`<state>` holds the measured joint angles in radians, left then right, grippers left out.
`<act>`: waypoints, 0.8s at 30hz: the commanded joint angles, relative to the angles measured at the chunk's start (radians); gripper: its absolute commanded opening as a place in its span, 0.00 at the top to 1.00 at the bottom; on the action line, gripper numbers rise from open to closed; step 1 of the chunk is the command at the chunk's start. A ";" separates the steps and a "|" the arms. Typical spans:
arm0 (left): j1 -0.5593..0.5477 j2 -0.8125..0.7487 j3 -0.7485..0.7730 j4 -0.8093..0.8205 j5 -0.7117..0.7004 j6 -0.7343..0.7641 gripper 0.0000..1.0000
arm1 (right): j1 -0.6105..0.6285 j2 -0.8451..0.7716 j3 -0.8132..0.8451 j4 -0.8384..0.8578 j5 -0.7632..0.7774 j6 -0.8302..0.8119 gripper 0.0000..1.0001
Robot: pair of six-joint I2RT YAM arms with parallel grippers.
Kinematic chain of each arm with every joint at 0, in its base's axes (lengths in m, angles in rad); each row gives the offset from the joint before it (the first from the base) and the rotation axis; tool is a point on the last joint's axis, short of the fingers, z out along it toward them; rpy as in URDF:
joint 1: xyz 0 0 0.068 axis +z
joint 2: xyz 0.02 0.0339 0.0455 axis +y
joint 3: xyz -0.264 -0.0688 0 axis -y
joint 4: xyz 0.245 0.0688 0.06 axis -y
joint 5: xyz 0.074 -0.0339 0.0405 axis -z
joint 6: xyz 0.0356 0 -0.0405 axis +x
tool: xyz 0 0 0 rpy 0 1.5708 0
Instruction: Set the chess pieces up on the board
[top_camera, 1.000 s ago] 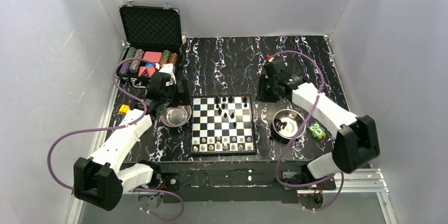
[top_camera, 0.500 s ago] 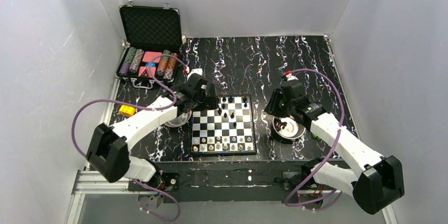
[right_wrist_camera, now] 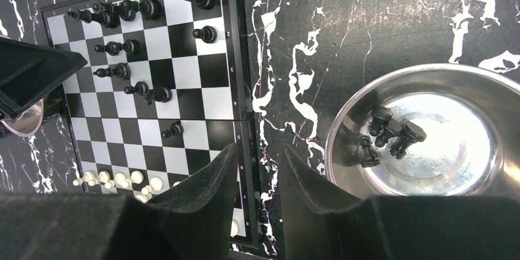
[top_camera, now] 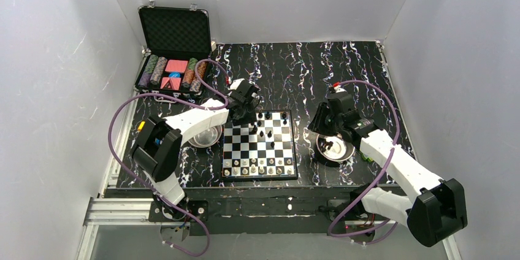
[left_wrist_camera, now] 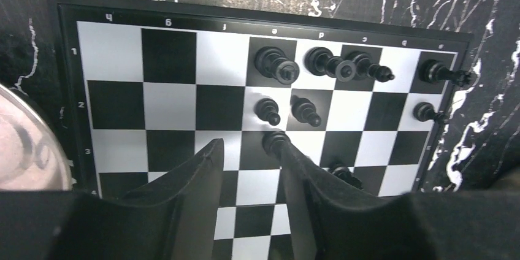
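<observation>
The board (top_camera: 260, 145) lies mid-table with a row of white chess pieces (top_camera: 257, 165) along its near edge and several black pieces (top_camera: 265, 124) scattered at its far end. My left gripper (left_wrist_camera: 248, 146) hovers open over the far squares. A black pawn (left_wrist_camera: 274, 140) stands right at the tip of its right finger (left_wrist_camera: 294, 168), with only board between the jaws. My right gripper (right_wrist_camera: 259, 149) is open and empty above the board's right rim. Beside it a steel bowl (right_wrist_camera: 429, 73) holds a few black pieces (right_wrist_camera: 389, 134).
A second steel bowl (top_camera: 205, 137) stands left of the board, under my left arm. An open black case (top_camera: 173, 57) with poker chips sits at the back left. A yellow block (top_camera: 141, 126) lies at the left edge. White walls enclose the table.
My left arm swung right from the left bowl to over the board's far squares, and its jaws narrowed. My right arm came forward to the gap between board and bowl, then held still.
</observation>
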<state>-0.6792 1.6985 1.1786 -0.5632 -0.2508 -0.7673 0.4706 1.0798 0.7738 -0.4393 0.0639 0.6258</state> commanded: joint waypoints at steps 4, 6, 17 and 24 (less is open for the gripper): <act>-0.019 0.013 0.046 0.031 0.016 -0.003 0.63 | -0.012 0.019 0.031 0.008 -0.020 -0.012 0.62; -0.023 0.024 0.052 0.032 0.020 0.000 0.63 | -0.013 0.019 0.032 0.009 -0.021 -0.011 0.62; -0.037 0.054 0.070 0.033 0.028 0.007 0.66 | -0.018 0.020 0.030 0.001 -0.023 -0.015 0.62; -0.042 0.065 0.070 0.033 0.031 0.009 0.70 | -0.021 0.021 0.030 -0.003 -0.022 -0.016 0.62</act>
<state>-0.7124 1.7630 1.2133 -0.5388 -0.2211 -0.7628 0.4572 1.1015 0.7738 -0.4458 0.0452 0.6235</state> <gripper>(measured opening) 0.309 0.382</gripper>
